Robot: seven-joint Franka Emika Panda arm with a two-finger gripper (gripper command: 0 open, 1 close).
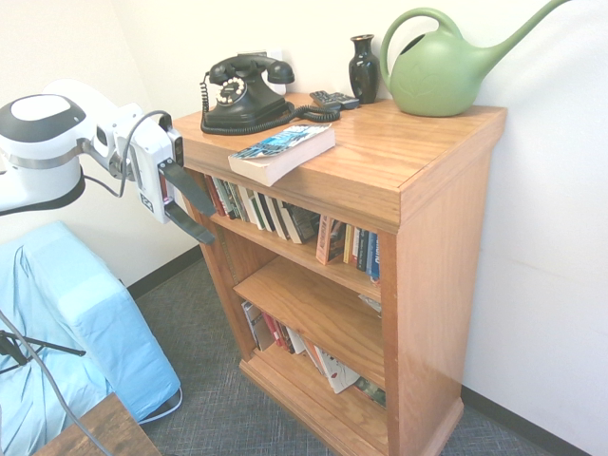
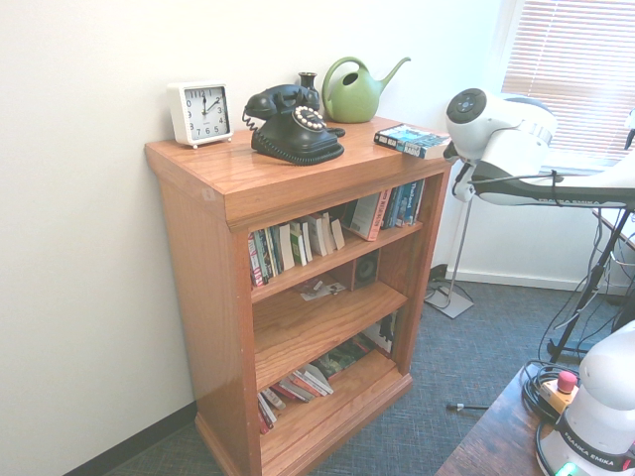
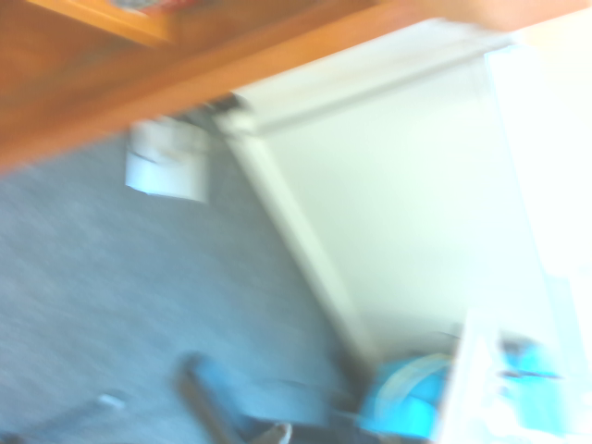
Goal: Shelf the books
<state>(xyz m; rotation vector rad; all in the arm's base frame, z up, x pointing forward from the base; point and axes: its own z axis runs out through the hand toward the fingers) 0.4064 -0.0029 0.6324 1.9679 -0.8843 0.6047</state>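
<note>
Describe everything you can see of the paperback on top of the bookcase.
The thick paperback lies flat, cover up, on the wooden bookcase top, near the front edge. Its cover is blue, black and white, with white lettering along one edge; the page block is cream. It looks closed and intact. It rests on the wood alone; the gripper is apart from it.

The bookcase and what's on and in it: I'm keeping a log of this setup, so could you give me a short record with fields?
furniture: wooden bookcase
book to shelve: thick paperback, lying flat on top, at the front edge
also on top: black rotary phone, dark vase, green watering can, white clock
upper shelf: row of books, some leaning
bottom shelf: more books
tool: open, empty, beside the bookcase
task status: paperback not yet shelved
</note>
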